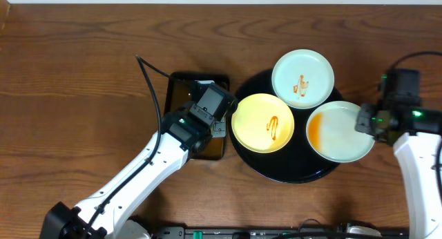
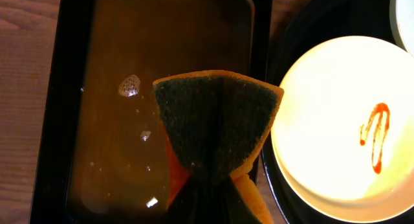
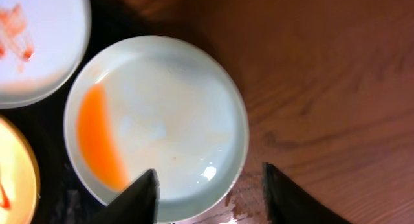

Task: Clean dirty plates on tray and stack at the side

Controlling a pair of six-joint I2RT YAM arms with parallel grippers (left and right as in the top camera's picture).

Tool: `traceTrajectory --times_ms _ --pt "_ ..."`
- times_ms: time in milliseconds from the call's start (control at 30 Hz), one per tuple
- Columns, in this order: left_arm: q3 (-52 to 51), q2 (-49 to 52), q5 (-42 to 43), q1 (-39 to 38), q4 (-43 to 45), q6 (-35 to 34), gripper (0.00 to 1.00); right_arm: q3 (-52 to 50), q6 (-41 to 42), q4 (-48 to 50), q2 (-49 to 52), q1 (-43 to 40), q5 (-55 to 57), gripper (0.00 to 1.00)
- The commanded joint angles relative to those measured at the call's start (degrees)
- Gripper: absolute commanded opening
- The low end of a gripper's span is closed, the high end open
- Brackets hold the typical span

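Observation:
The black tray [image 1: 290, 173] holds three plates. A mint plate [image 1: 302, 78] with a small sauce squiggle sits at the back. A cream-yellow plate [image 1: 263, 123] with a sauce squiggle sits on the left and also shows in the left wrist view [image 2: 336, 120]. A mint plate [image 1: 340, 131] with an orange smear overhangs the tray's right rim. My right gripper [image 3: 208, 175] is open above this plate's [image 3: 168, 101] right edge, one finger over the plate and one over the wood. My left gripper [image 2: 213, 201] is shut on a green-and-orange sponge [image 2: 217, 123] above the pan.
A rectangular black pan [image 2: 129, 43] of brownish water sits just left of the tray [image 2: 304, 23]. A wet patch [image 3: 242, 191] marks the wood beside the right plate. Bare wood-grain tabletop [image 1: 83, 73] lies on both sides.

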Motion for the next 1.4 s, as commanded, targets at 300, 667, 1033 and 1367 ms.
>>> traceTrajectory --times_ms 300,667,1033,1367 --pt "-0.2 -0.2 -0.9 0.3 -0.2 0.7 0.08 -7.1 -2.7 4.3 4.2 -18.1 -17.1 0.61" --pt "-0.2 -0.2 -0.9 0.3 -0.2 0.7 0.08 -18.8 -3.2 19.1 6.6 -22.5 -30.1 0.49" --pt "-0.2 -0.2 -0.9 0.3 -0.2 0.7 0.08 -26.1 -3.1 26.4 6.6 -22.5 -30.6 0.30" --pt "-0.2 -0.2 -0.9 0.3 -0.2 0.7 0.08 -26.2 -3.1 27.1 6.6 -22.5 -30.7 0.01"
